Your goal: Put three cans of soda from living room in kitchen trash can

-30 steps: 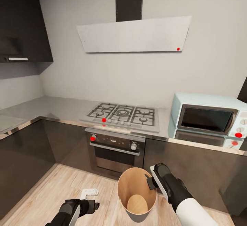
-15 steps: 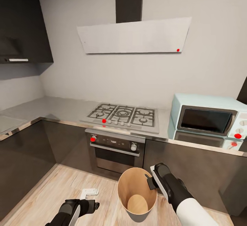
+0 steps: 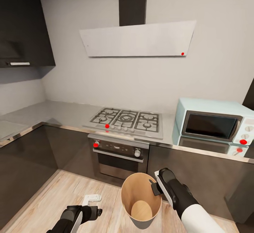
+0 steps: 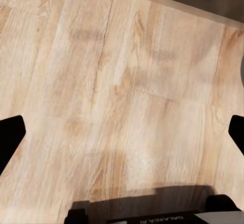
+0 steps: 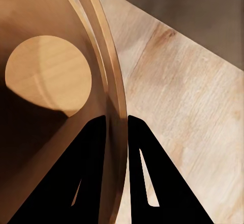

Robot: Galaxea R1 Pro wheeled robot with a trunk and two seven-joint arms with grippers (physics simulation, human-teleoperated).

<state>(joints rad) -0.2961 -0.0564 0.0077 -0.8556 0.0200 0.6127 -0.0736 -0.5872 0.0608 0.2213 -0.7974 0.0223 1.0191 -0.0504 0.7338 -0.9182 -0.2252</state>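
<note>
Tash can [image 3: 141, 200], a round tapered bin with grey outside and tan wood-like inside, sits at 6 o'clock in the head view, over the light wood floor [image 3: 53, 197] before the dark grey kitchen cabinets [image 3: 197, 176]. Its rim at 3 o'clock runs between the right gripper's [image 3: 154, 183] two black fingers [image 5: 86, 173], one inside the wall and one outside, pinching the wall [image 5: 114, 107]. Its round pale bottom [image 5: 48, 76] is bare. The left gripper [image 3: 95, 211] hangs at 7 o'clock, its fingers [image 4: 10, 137] spread wide over bare floor, holding nothing. On the bench [image 3: 63, 111] at the centre lies a steel gas hob [image 3: 125, 118], with a pale blue microwave [image 3: 213, 125] at 3 o'clock.
</note>
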